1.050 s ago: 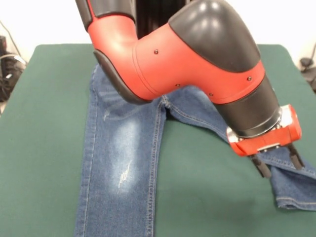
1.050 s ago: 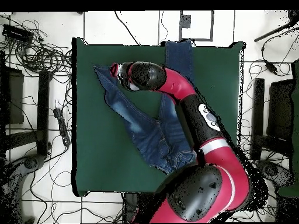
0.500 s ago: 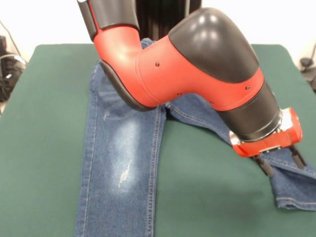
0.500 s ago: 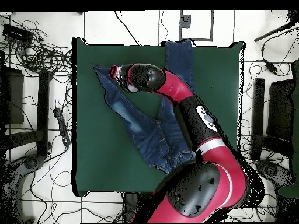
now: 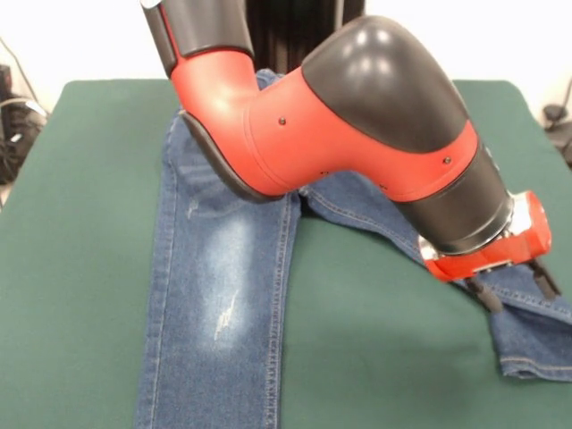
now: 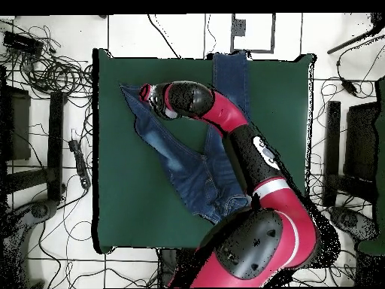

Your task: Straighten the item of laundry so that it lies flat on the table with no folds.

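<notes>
The item of laundry (image 5: pixel 223 268) is a pair of blue jeans with a faded thigh patch. One leg runs straight down the left of the front view. The other leg (image 5: pixel 527 331) splays out to the right, and its end looks folded over near the hem. My gripper (image 5: pixel 517 288) stands open right over that splayed leg, with its fingertips (image 5: pixel 483 298) at or just above the denim. In the overhead view the jeans (image 6: pixel 188 162) lie on the dark green table (image 6: pixel 128 203), and the gripper (image 6: pixel 148 94) sits at the leg's far-left end, where the arm hides its fingers.
The red and black arm (image 5: pixel 357 116) covers the waist and upper part of the jeans. The straight leg (image 6: pixel 229 71) reaches past the table's top edge in the overhead view. Cables and stands (image 6: pixel 45 68) lie on the floor around the table.
The gripper has moved slightly to the right, closer onto the splayed leg. The jeans have not moved.
</notes>
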You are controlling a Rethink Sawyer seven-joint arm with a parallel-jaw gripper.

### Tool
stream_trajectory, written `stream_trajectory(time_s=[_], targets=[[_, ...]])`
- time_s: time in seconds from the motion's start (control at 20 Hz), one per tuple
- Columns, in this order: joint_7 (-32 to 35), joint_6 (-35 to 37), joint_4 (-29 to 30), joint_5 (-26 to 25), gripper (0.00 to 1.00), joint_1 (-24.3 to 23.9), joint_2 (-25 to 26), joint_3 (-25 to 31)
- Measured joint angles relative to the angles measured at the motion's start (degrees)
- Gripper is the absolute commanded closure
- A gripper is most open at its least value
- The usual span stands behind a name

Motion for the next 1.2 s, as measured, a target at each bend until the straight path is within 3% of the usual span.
stream_trajectory(time_s=[0.95,1.2], targets=[[0.00,-0.07,0.05,-0.11,0.00,3.85,0.18,-0.23],[0.00,-2.06,-0.34,-1.88,0.00,6.10,0.12,-3.74]])
